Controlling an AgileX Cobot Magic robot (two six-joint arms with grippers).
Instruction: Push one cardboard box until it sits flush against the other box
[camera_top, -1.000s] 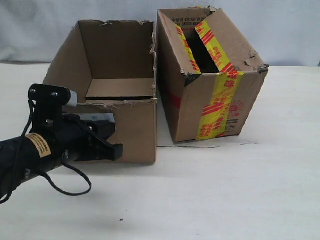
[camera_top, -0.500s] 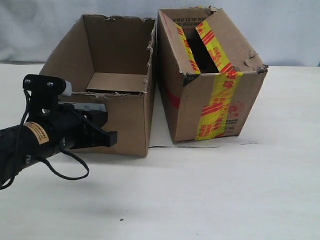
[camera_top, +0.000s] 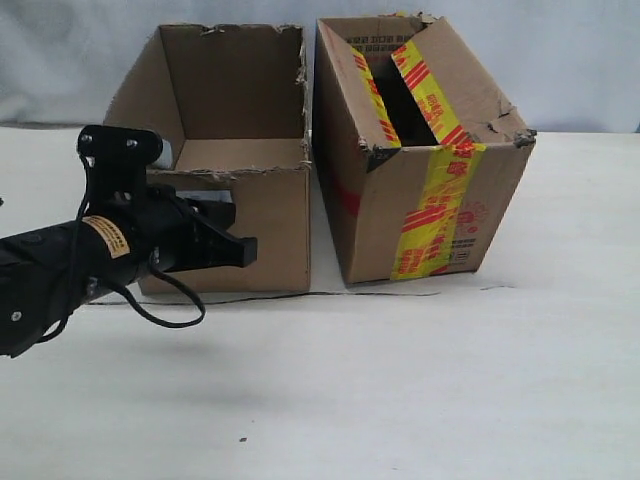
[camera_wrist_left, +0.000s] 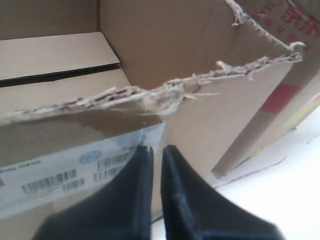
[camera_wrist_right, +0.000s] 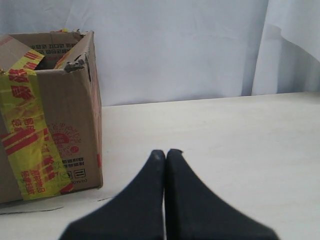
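1. Since a moment ago, the plain box (camera_top: 268, 228) has turned straight and slid closer to the taped box (camera_top: 372, 215). The taped box has stayed where it was.
2. The left arm has gone along with the plain box, a bit up and to the right.
3. Both boxes stand on the pale worktop (camera_top: 450, 380), side by side, with their open tops up.
4. The plain box is on the left. Its far top corner is right up against the taped box. At the front, a thin wedge of space shows between them, so they are not flat together.
5. The left claw (camera_top: 241, 252) is low down in front of the plain box's near end.
6. In the left wrist view, the left claw (camera_wrist_left: 152, 149) has its two fingers almost together. Only a thin slit shows between them, and they grip nothing.
7. Its tips sit right at the white label (camera_wrist_left: 75, 176) on that end. I cannot tell if they touch it.
8. A ragged top edge (camera_wrist_left: 165, 92) runs just above the label.
9. The right claw (camera_wrist_right: 165, 153) does not show in the exterior view. Its fingers are pressed together and hold nothing.
10. It hangs over bare worktop, apart from the taped box (camera_wrist_right: 75, 115) and on that box's far side from the plain box.
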